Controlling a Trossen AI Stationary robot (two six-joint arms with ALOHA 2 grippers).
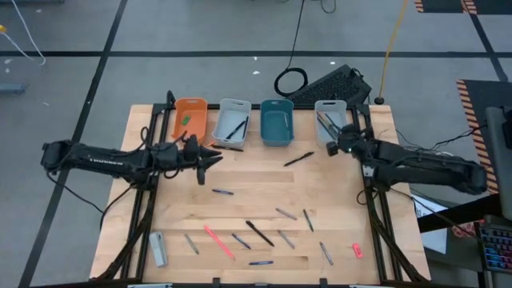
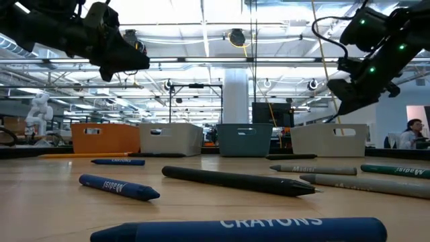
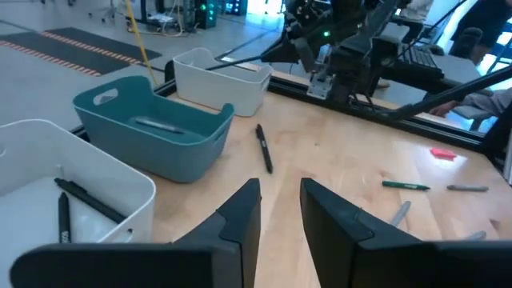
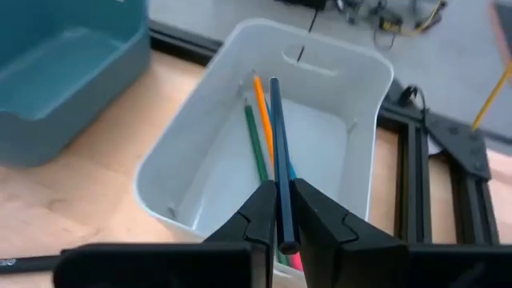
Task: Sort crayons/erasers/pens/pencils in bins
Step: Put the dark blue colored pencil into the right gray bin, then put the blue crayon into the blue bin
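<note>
High view: my right gripper (image 1: 334,149) hangs beside the far-right pale grey-white plastic bin (image 1: 329,114), my left gripper (image 1: 214,158) near the orange bin (image 1: 190,117); right wrist: fingers clamp a slim dark-blue pencil (image 4: 279,152) above that bin; left wrist: fingers parted, empty.

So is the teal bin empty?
No. The left wrist view shows one slim grey stick lying on the floor of the teal bin; nothing else shows inside it.

Overhead, table-level and two wrist cameras all share the teal bin (image 1: 277,122).
</note>
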